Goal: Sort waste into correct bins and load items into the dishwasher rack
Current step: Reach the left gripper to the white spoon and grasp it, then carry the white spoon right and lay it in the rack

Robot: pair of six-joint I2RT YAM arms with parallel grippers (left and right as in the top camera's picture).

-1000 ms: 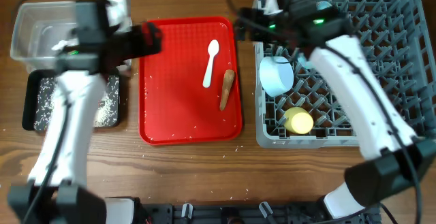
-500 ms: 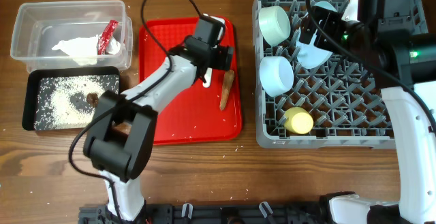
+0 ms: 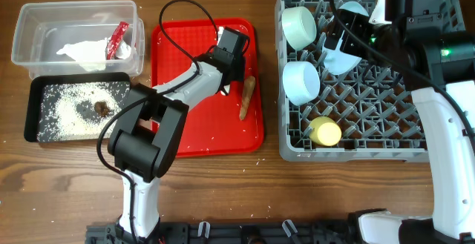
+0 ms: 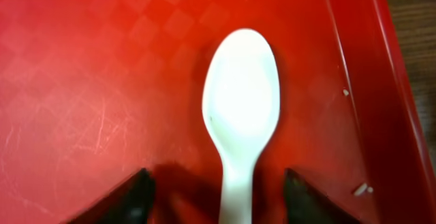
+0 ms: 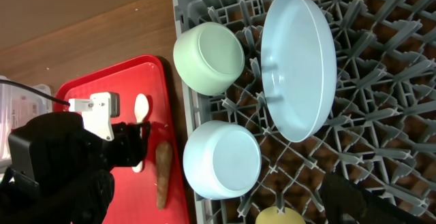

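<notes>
**White spoon bracketed on the red tray**

White spoon (image 4: 240, 115) lies flat on the red serving tray (image 3: 193, 125), bowl away from the left pincer (image 4: 225, 197). That pincer is lowered over the handle, half open, with a finger on each side and a gap at both; it grips nothing. The brown stick (image 3: 246, 97) lies just beside it on the tray.

The right pincer (image 3: 343, 35) hangs spread wide and empty over the grey rack (image 3: 371, 136), which holds the plate (image 5: 300, 67) on edge, two bowls (image 5: 208, 57) (image 5: 221, 159) and the yellow cup (image 3: 325, 131).

The clear tub (image 3: 44, 18) contains the tissue (image 3: 82, 51) and red wrapper (image 3: 117, 40); the black tray (image 3: 33, 110) contains the grains (image 3: 63, 114) and a brown lump (image 3: 102, 108).
</notes>
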